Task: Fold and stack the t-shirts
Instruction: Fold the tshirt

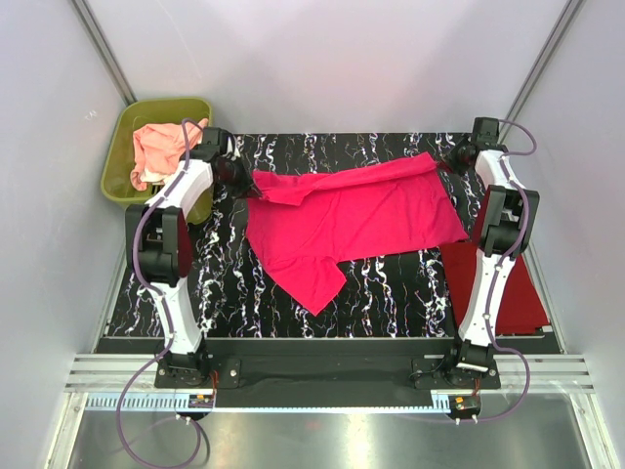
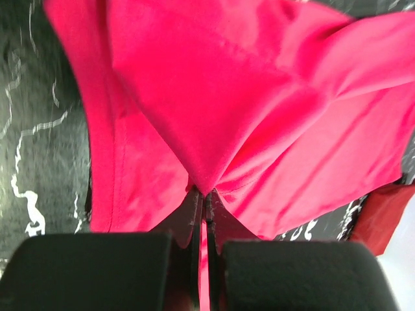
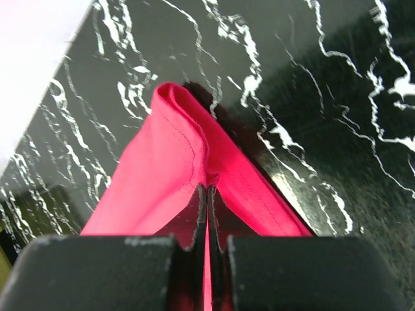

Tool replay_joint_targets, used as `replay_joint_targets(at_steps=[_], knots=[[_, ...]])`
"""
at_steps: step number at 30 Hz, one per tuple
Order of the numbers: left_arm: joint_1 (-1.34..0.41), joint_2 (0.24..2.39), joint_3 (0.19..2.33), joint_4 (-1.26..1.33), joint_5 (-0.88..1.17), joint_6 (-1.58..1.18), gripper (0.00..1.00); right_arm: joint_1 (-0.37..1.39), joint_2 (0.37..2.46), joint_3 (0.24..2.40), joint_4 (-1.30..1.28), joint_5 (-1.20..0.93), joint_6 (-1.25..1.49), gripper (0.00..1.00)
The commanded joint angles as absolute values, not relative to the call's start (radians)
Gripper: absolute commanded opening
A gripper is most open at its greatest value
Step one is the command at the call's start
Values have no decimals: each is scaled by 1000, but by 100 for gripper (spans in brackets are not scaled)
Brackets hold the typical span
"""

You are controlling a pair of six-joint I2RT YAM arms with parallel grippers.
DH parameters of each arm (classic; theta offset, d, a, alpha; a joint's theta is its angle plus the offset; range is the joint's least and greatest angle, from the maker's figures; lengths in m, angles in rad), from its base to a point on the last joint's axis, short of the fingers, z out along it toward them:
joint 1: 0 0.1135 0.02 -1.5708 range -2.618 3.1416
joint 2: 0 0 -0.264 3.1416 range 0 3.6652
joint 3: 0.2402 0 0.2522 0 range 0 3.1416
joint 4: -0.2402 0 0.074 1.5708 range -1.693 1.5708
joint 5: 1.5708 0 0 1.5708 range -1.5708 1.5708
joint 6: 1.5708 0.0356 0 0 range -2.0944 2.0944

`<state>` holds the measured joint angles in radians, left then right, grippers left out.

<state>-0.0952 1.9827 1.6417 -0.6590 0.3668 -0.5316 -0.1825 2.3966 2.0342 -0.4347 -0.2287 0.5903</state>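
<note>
The hot pink t-shirt (image 1: 352, 220) lies spread across the middle of the black marbled table (image 1: 234, 283). My left gripper (image 1: 237, 176) is shut on its far left corner; the left wrist view shows the cloth (image 2: 214, 103) pinched between the jaws. My right gripper (image 1: 451, 161) is shut on the shirt's far right corner, with a fold of cloth (image 3: 175, 162) clamped between the jaws. The darker red t-shirt (image 1: 522, 288) lies flat at the table's right edge under my right arm. The peach-pink t-shirt (image 1: 156, 147) sits crumpled in the tub. The white t-shirt shows a little under the peach-pink one.
The olive-green tub (image 1: 127, 147) stands on the table's far left corner. Grey walls close in at the left, back and right. A metal rail (image 1: 322, 371) runs along the near edge by the arm bases.
</note>
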Motion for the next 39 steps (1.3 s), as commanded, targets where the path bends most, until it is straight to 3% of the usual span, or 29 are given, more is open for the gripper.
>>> replay_joint_targets(at_steps=[1,39], knots=[[-97,1896,1620,-637,373,-523,0,-190,2310,2019,-449,-215,568,0],[-121,1856,1430,-603,402,-575,0,-192,2345,2019,-525,-175,509,0]])
